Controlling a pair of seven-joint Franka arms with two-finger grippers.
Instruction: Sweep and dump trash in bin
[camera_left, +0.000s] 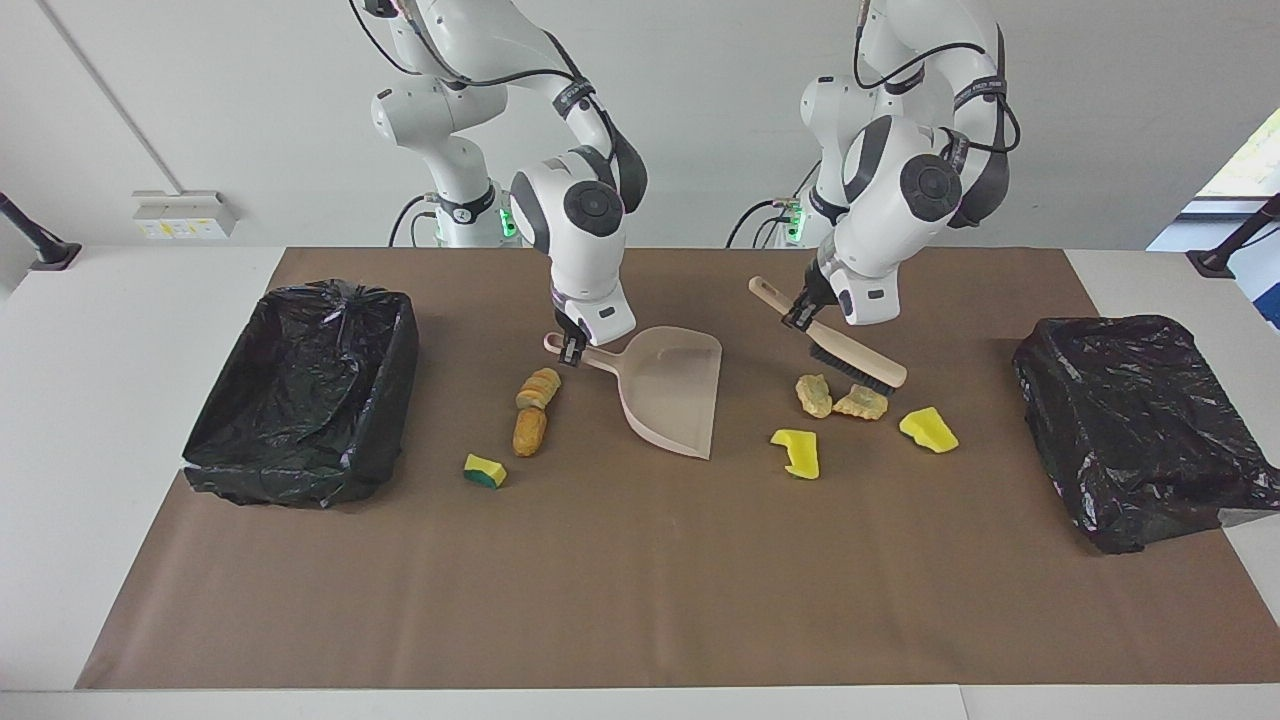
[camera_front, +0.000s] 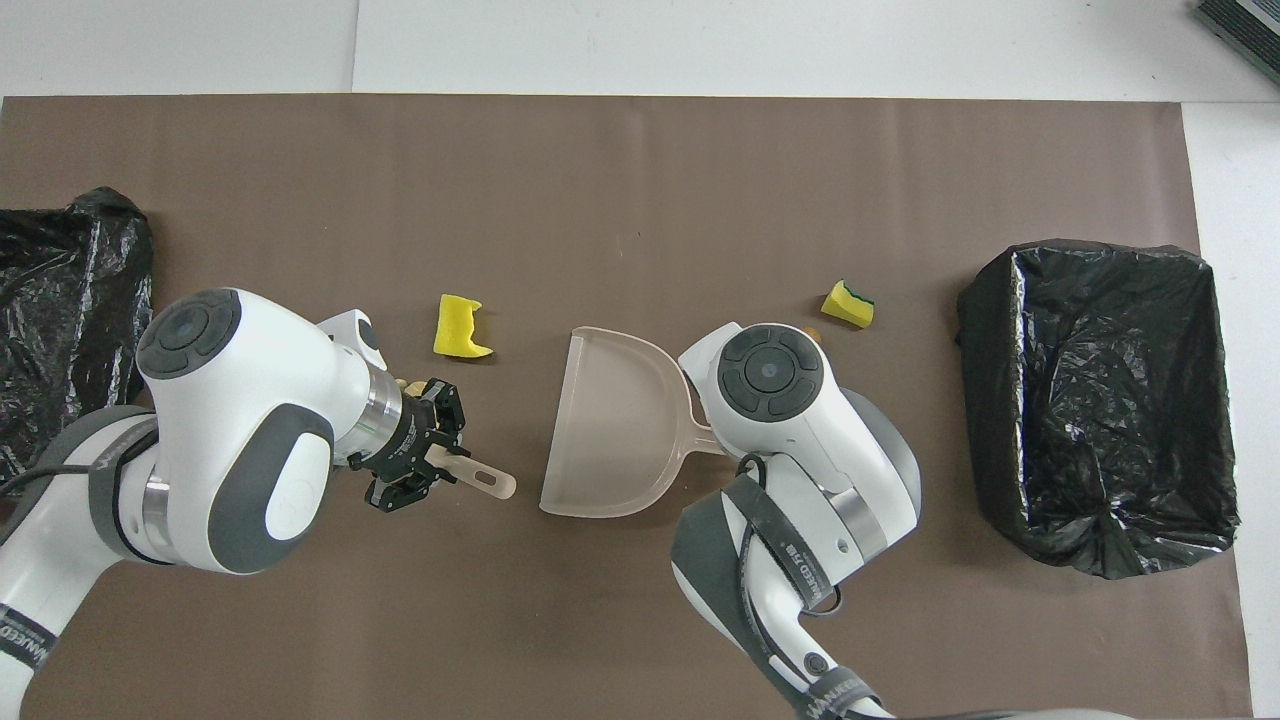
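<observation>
Two robot arms hold a brush and a dustpan over a table strewn with trash.
The left tool (camera_left: 800, 318) is clamped on the brush (camera_left: 850, 355) handle, bristles raised just above two beige lumps (camera_left: 838, 398). The right tool (camera_left: 570, 348) grips the dustpan (camera_left: 672, 392) handle. Yellow sponge chunks (camera_left: 796, 452) lie near the lumps; bread-like pieces (camera_left: 534, 410) lie beside the dustpan, toward a black-lined bin (camera_left: 300, 395).
</observation>
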